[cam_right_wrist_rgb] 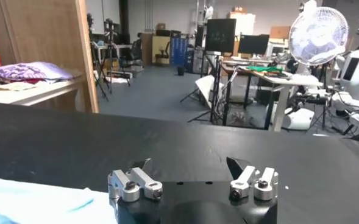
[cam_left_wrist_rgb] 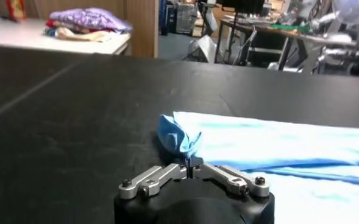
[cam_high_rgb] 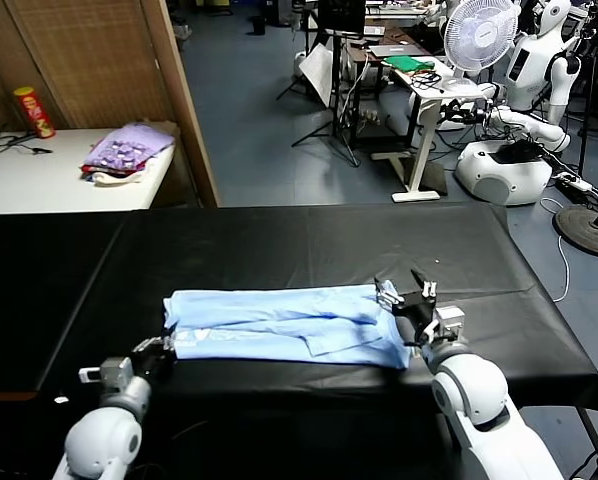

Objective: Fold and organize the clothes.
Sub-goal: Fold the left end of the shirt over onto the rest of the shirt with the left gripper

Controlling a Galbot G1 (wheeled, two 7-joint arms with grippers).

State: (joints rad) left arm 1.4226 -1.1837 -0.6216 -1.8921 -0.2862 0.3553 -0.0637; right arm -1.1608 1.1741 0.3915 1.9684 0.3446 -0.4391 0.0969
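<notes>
The clothes are one pale sky-blue T-shirt [cam_high_rgb: 284, 325], folded into a long band across the black table [cam_high_rgb: 309, 240] near its front edge. My left gripper [cam_high_rgb: 165, 343] is shut on the shirt's left end, and in the left wrist view [cam_left_wrist_rgb: 190, 163] a small peak of blue fabric [cam_left_wrist_rgb: 178, 137] rises from between the closed jaws. My right gripper [cam_high_rgb: 404, 290] stands open at the shirt's right end, just above the cloth. In the right wrist view [cam_right_wrist_rgb: 191, 164] its jaws are spread wide with only bare table between them, and the shirt [cam_right_wrist_rgb: 39, 204] lies off to one side.
A purple-and-red heap of cloth [cam_high_rgb: 127, 152] and a red can [cam_high_rgb: 34, 111] sit on a white side table at the back left. Behind the black table are a wooden partition [cam_high_rgb: 184, 100], desks, a white fan [cam_high_rgb: 481, 35] and another white robot [cam_high_rgb: 529, 110].
</notes>
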